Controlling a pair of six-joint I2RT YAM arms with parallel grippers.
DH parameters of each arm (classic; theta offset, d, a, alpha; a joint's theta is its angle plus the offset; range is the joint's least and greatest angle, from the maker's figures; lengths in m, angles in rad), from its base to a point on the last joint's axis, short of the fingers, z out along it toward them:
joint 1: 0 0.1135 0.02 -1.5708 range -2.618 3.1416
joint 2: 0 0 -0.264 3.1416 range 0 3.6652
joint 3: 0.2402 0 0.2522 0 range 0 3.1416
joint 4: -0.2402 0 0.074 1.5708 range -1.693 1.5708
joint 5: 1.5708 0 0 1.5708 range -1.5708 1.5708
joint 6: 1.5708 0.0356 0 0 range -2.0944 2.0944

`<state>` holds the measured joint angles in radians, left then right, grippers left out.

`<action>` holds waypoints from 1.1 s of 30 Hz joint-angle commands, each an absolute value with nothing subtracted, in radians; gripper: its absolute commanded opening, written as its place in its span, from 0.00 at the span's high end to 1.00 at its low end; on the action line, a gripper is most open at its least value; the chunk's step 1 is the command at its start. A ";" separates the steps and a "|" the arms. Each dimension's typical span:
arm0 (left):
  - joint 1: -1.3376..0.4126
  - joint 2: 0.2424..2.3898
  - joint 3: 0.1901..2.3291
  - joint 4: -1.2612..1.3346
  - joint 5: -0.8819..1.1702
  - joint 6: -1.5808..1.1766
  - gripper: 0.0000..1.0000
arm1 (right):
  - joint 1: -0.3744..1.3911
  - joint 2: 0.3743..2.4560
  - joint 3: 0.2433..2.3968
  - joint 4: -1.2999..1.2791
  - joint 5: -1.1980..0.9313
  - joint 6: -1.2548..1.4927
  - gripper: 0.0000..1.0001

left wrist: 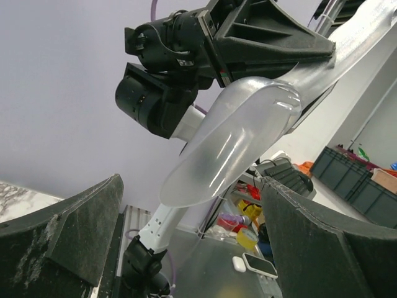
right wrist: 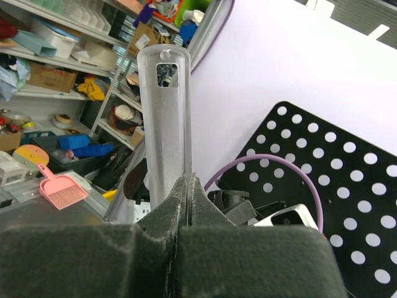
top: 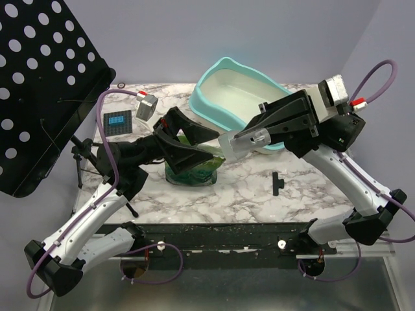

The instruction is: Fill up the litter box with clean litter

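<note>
The turquoise litter box (top: 209, 84) stands at the back of the marble table, and its cream-white inside shows no granules. No clean litter shows in any view. My right gripper (top: 251, 135) is shut on the handle of a clear plastic scoop (top: 235, 148) and holds it in the air in front of the box. In the right wrist view the jaws (right wrist: 188, 180) pinch the scoop (right wrist: 164, 112) tight. My left gripper (top: 211, 144) is open, with its fingers spread over a crinkly green bag (top: 191, 172). In the left wrist view the scoop (left wrist: 242, 136) hangs above the open left gripper (left wrist: 190, 181).
A black perforated board (top: 39, 84) leans at the left. A small device with a blue screen (top: 118, 122) lies at the back left. A black T-shaped piece (top: 279, 183) lies on the marble table (top: 259, 194) at the front right.
</note>
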<state>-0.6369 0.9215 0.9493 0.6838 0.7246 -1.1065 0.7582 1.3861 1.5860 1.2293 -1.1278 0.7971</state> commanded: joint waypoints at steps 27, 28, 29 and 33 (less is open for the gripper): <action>-0.643 0.986 0.904 1.031 0.810 -1.289 0.59 | 0.761 1.595 1.796 1.658 -1.077 1.042 1.00; -0.644 0.986 0.904 1.034 0.810 -1.287 0.61 | 0.761 1.589 1.787 1.664 -1.075 1.032 1.00; -0.643 0.986 0.902 1.032 0.810 -1.287 0.64 | 0.761 1.583 1.778 1.660 -1.077 1.016 1.00; -0.646 0.989 0.896 1.045 0.810 -1.285 0.78 | 0.761 1.557 1.738 1.652 -1.080 0.970 1.00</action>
